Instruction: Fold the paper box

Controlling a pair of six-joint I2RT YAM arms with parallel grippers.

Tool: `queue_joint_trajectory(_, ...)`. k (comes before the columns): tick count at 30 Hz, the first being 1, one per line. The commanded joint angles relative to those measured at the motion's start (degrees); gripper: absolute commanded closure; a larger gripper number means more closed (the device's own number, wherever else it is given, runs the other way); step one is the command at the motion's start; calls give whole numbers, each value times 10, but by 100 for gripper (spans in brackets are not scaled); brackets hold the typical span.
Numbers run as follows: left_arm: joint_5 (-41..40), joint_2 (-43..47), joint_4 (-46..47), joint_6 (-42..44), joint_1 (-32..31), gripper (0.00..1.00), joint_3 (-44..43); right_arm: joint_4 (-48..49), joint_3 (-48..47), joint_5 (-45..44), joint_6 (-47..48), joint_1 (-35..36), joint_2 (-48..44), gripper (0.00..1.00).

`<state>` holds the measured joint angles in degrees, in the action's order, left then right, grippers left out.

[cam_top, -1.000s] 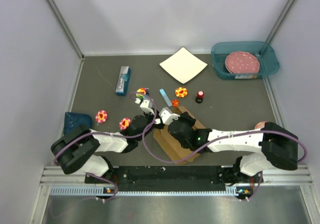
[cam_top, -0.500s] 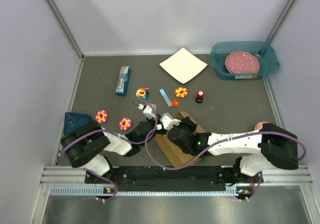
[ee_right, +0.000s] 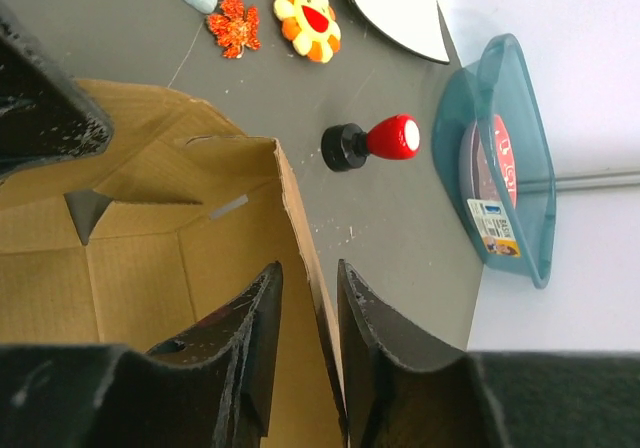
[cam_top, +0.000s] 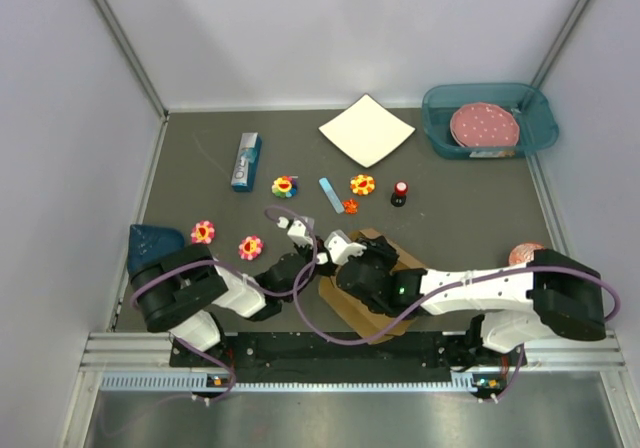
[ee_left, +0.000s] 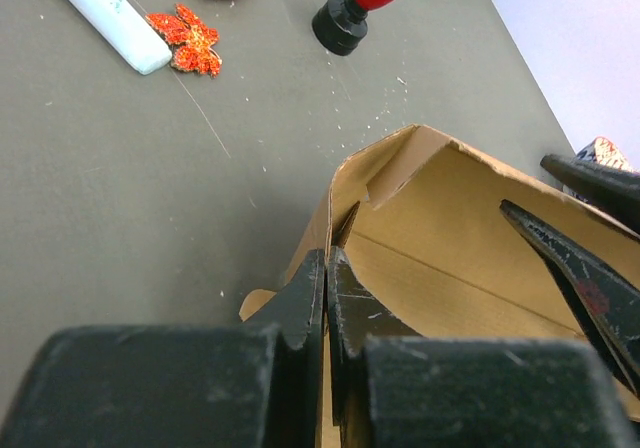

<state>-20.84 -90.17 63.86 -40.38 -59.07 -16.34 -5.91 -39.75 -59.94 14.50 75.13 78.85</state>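
Note:
The paper box [cam_top: 347, 304] is brown cardboard, partly folded with raised walls, at the near middle of the table. My left gripper [cam_top: 316, 252] is shut on the box's left wall edge; in the left wrist view its fingertips [ee_left: 327, 260] pinch the thin cardboard [ee_left: 470, 258]. My right gripper [cam_top: 342, 247] straddles the far-right wall; in the right wrist view [ee_right: 308, 273] the wall [ee_right: 150, 268] runs between the parted fingers with a gap on the inner side. The right fingers [ee_left: 580, 268] also show in the left wrist view.
A red stamp [cam_top: 400, 192], a blue strip [cam_top: 329, 194] and several flower stickers [cam_top: 361, 183] lie just beyond the box. A white sheet [cam_top: 366, 129], a teal tray [cam_top: 535, 133] and a blue carton [cam_top: 246, 161] stand further back. A dark blue item [cam_top: 155, 240] lies at the left.
Both grippers have moved nearer to the bases, and the box has come with them. The left gripper drew back from the flower sticker it stood by.

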Motion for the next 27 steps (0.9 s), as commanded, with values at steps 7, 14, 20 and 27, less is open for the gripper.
queue_joint_trajectory(7, -31, -5, 12, 31, -36, 100, 1, -8, -21, -1, -73, -2, -42, 71)
queue_joint_trajectory(14, -54, 1, 11, 43, -45, 100, 3, -29, -9, 28, -113, -3, -66, 86)
queue_joint_trajectory(20, -70, 17, 21, 46, -46, 100, 11, -48, -9, 16, -141, 6, -42, 100)
queue_joint_trajectory(27, -78, 32, 46, 57, -46, 100, 20, -49, 0, -37, -165, 41, 4, 100)
